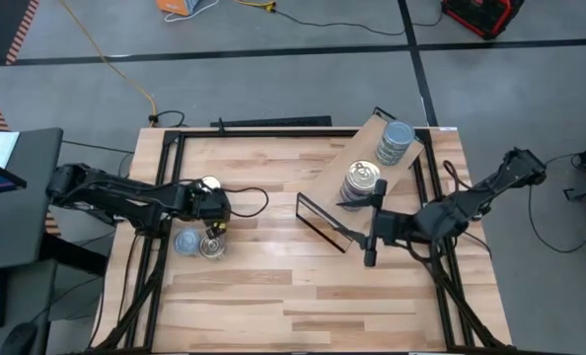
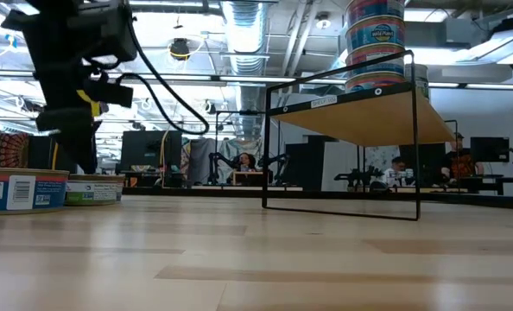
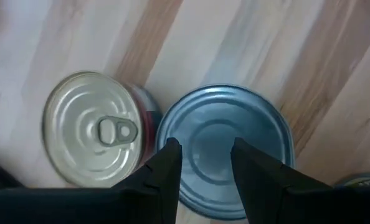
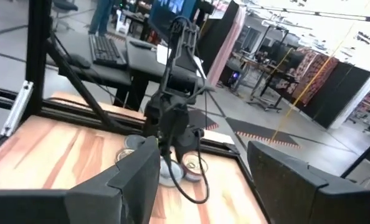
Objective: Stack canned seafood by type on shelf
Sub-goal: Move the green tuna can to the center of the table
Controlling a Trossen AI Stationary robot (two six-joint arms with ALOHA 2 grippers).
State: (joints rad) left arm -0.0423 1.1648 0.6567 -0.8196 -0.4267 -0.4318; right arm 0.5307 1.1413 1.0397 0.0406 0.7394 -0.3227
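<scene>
The left gripper hangs with fingers apart over the blue-lidded tin — the pick-up step — needing a wider descent; the right gripper waits open beside the shelf.

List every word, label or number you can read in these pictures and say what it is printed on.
None can be read outright.
Blue-and-white label on the tin at the table's left edge, low view: print too small.
Colourful labels on the stacked tins on the shelf: brand patch blurred.
Small white strip on the shelf's front edge: unreadable.
Gold lid and blue lid, left wrist view: no print.
</scene>
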